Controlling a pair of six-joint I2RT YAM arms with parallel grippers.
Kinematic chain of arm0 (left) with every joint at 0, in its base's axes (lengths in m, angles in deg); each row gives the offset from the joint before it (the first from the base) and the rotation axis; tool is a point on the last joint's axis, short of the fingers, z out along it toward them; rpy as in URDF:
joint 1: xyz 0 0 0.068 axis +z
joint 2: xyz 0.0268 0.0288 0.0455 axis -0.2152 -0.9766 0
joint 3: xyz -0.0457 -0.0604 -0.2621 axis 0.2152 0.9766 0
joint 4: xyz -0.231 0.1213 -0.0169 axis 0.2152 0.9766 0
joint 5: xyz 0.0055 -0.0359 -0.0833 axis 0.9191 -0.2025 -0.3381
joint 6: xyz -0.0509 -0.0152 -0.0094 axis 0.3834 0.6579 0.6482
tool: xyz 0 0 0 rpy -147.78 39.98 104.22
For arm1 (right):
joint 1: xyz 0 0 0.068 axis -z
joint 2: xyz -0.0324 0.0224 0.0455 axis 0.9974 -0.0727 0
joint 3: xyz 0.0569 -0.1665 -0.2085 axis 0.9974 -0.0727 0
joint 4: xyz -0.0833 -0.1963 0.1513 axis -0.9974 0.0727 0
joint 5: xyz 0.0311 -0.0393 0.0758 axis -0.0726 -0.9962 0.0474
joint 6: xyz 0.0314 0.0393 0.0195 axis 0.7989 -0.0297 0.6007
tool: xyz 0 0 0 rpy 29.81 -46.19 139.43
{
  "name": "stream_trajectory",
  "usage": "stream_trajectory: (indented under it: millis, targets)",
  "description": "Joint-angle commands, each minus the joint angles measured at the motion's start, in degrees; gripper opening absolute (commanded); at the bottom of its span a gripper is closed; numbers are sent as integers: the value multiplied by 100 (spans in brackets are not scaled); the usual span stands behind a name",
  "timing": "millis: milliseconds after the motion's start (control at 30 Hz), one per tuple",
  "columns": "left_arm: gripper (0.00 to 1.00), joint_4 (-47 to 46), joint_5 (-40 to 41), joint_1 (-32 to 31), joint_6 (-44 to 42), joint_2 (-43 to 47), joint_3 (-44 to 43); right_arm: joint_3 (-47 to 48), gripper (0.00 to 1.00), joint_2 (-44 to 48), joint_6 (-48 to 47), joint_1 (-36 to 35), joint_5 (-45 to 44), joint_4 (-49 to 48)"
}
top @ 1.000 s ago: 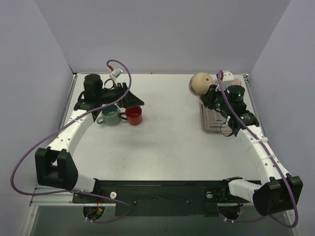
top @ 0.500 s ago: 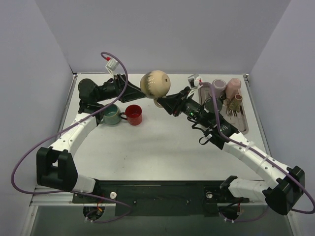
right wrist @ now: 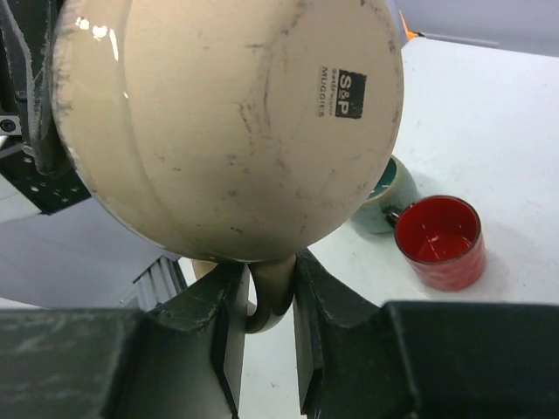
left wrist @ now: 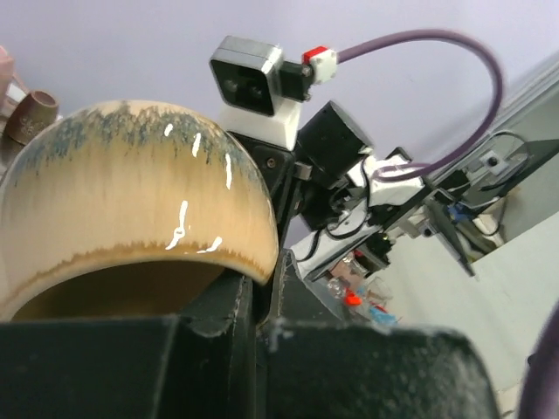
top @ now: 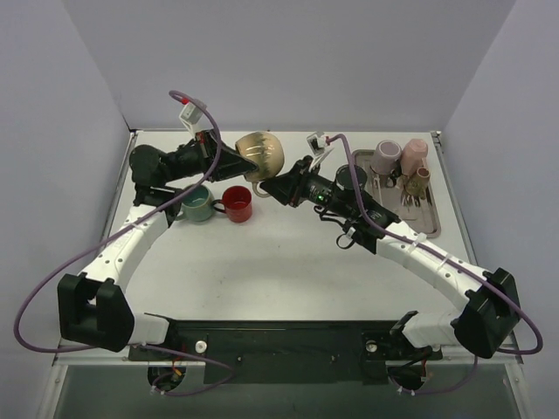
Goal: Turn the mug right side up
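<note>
**Both claws on the cream mug**

The cream mug (top: 262, 155) hangs in the air over the table's (top: 288, 253) far side, tipped sideways between my arms. My right claw (right wrist: 266, 297) is pinched onto its handle; my left claw (left wrist: 260, 301) grips its rim. Its base stamp (right wrist: 339, 92) reads "S&P".

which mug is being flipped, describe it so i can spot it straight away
Look over the white table, just behind the teal mug and red mug. The round, glossy cream ceramic mug hangs in the air between the left gripper and right gripper. Unlike those two, it is off the table and bulbous.
</note>
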Motion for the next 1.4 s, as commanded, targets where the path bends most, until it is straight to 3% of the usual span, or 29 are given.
stream_trajectory:
  millis: [0,33,67,100,133,167,200,333,367,467,533,733,1067,1133,1167,1233,1300,1333,1367]
  targets:
    - [0,2807,183,211,-2489,284,-418,644,11,258,-1008,107,0,578]
    - [0,4903,350,220,-3260,302,-784,688,16,302,-1367,124,-9,853]
    - [0,5847,891,185,-4886,294,-1023,767,35,302,-1588,124,0,1412]
    - [0,7240,1175,115,-5485,294,-1347,837,46,293,-1982,168,96,1653]
    - [0,7628,1700,97,-6388,320,-1411,943,67,267,-2134,186,71,2221]
    - [0,8267,1931,106,-6745,355,-1490,978,83,267,-2301,264,-95,2488]
    - [0,8569,2325,106,-7244,434,-1509,1057,91,267,-2363,439,-123,2873]
    - [0,10500,3575,123,-9136,601,-1605,1032,92,416,-2881,1501,-543,3824]
    - [0,10828,3864,141,-9617,593,-1605,1023,92,399,-3135,1704,-1302,3939]
    - [0,11594,4507,255,-10315,461,-1387,1119,92,-73,-3821,2766,-2283,4187]
    - [0,11596,4868,386,-10597,365,-1079,1250,92,-556,-4384,3328,-2566,4178]
    - [0,11191,5485,764,-10923,-328,-542,2033,90,-1999,-4657,4631,-1583,4310]
    - [0,10892,5090,1134,-11177,-1543,-401,2227,79,-3080,-5212,5398,-1362,4354]
    - [11,10963,4906,1152,-11222,-1639,-445,2367,77,-3300,-5194,5477,-1170,4450]
    - [27,10998,4870,1178,-11257,-1657,-445,2402,76,-3432,-5177,5529,-1108,4476]
    - [49,11059,4782,1195,-11283,-1614,-489,2525,75,-3634,-5229,5565,-1151,4538]
    - [54,11243,4712,1231,-11283,-1491,-594,2727,71,-3854,-5325,5626,-1178,4704]
    - [69,11305,4633,1239,-11309,-1429,-630,2893,71,-3934,-5343,5644,-1178,4853]
    - [70,11436,4606,1240,-11318,-1290,-717,2964,70,-4074,-5396,5679,-1169,4933]
